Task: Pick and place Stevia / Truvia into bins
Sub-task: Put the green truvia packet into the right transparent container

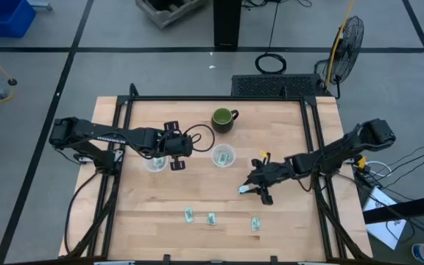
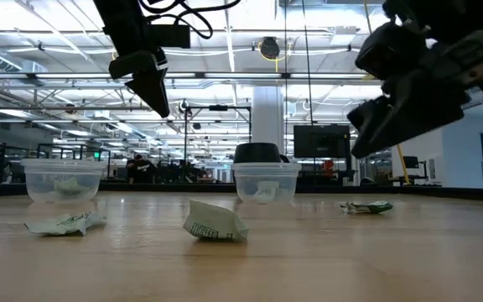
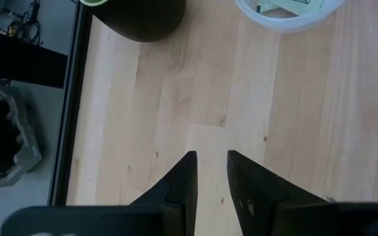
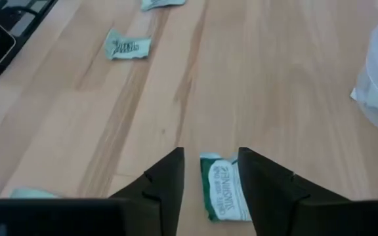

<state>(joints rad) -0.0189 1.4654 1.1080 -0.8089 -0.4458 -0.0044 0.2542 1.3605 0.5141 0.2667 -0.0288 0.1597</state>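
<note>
Two clear cups stand mid-table: the left cup and the right cup, each with sachets inside. My right gripper hovers open above a green-and-white sachet. That sachet lies flat on the wood and shows between the fingers, untouched. Three more sachets lie flat near the near edge. My left gripper hangs raised between the two cups, narrowly open, with nothing between its fingers.
A dark green mug stands behind the cups toward the far edge. A black frame rail runs along the table's sides. Bare wood lies between the cups and the near row of sachets.
</note>
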